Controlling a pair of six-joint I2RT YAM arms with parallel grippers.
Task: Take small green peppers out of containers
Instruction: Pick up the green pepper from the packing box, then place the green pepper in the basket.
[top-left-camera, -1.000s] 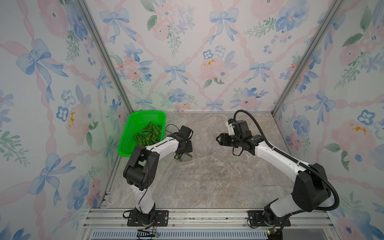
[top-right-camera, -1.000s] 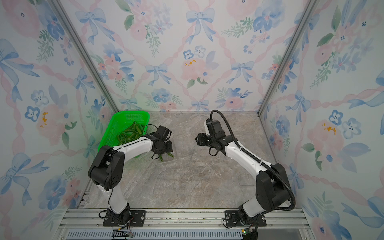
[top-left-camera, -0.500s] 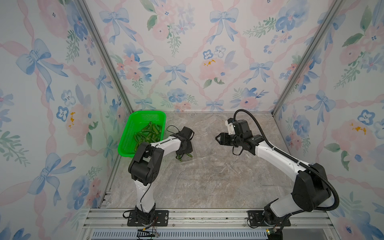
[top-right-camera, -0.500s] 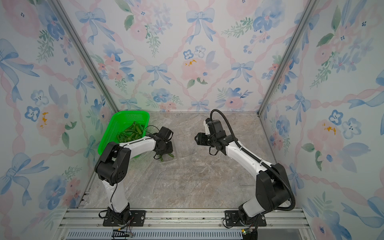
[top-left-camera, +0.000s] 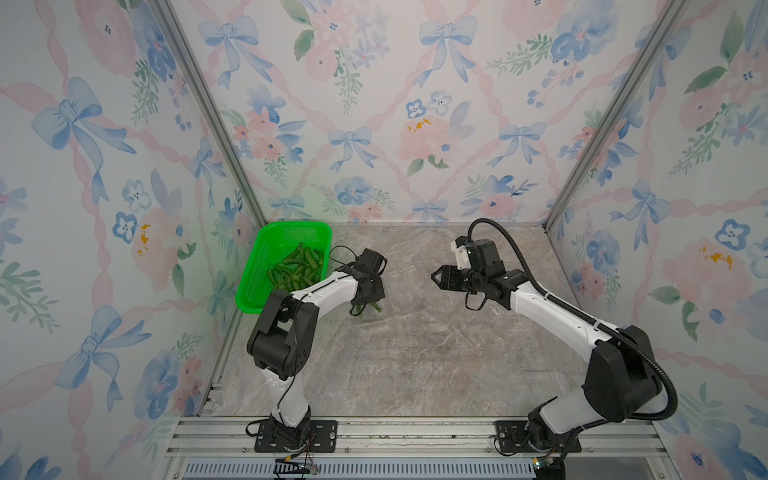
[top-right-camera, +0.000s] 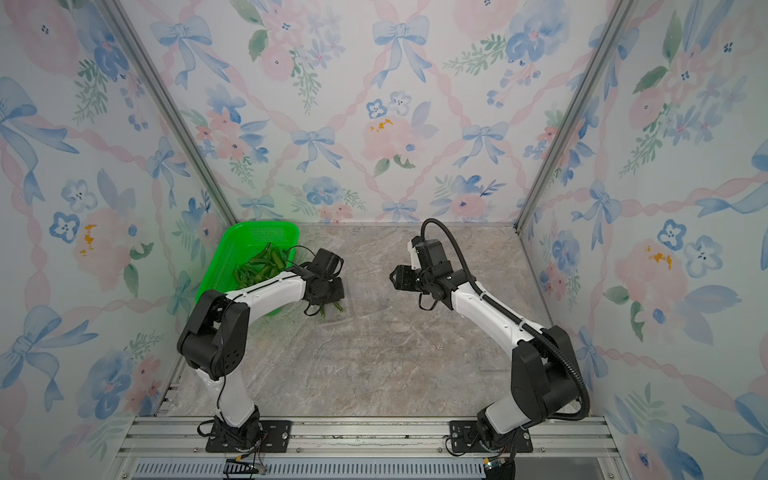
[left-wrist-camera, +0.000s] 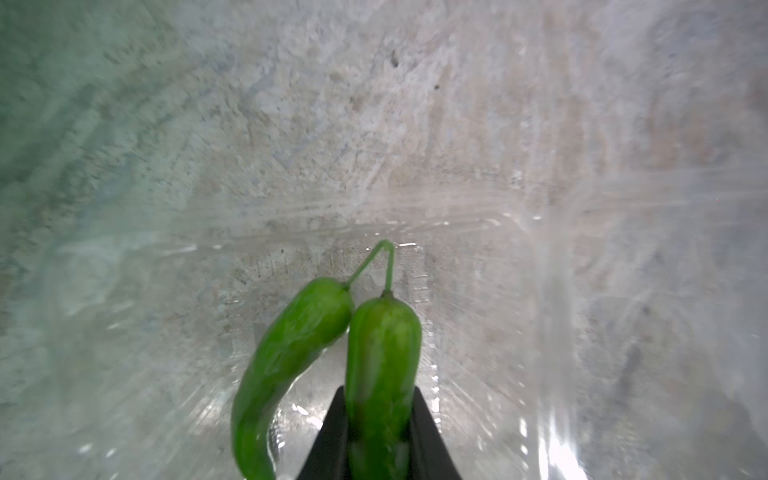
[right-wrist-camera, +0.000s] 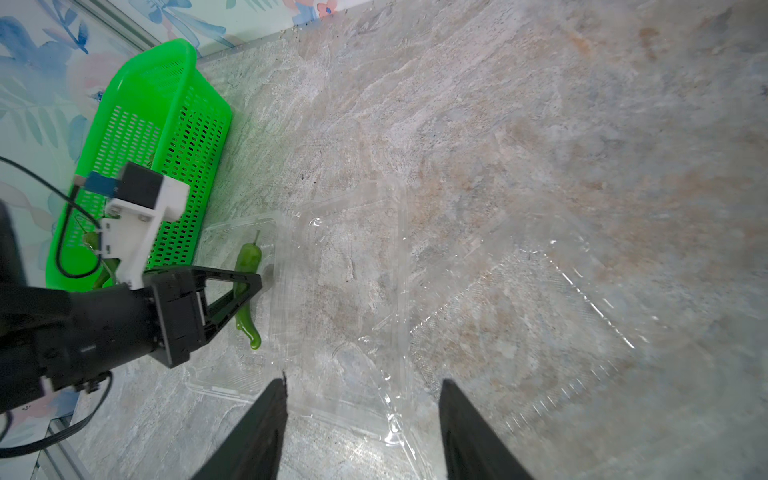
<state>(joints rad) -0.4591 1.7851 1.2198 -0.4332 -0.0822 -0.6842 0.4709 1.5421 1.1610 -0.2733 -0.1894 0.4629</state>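
A little left of the counter's (top-left-camera: 415, 353) middle, the left pincer (left-wrist-camera: 379, 395) clamps one small green pepper (left-wrist-camera: 382, 340) across its body inside an open clear box (right-wrist-camera: 340, 291). A second pepper (left-wrist-camera: 286, 357) lies touching it. Light, glossy and likely slippery, the pepper is best held mid-body, not by its thin stem. The right pincer (right-wrist-camera: 365, 386) hangs open and empty near the box. Beyond, at the far left corner, a green basket (top-left-camera: 259, 266) holds more peppers (top-left-camera: 297, 268).

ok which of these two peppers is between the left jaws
The straighter pepper, with the left jaws on either side of it. The curved pepper lies beside it, outside them, touching it only near the stems.
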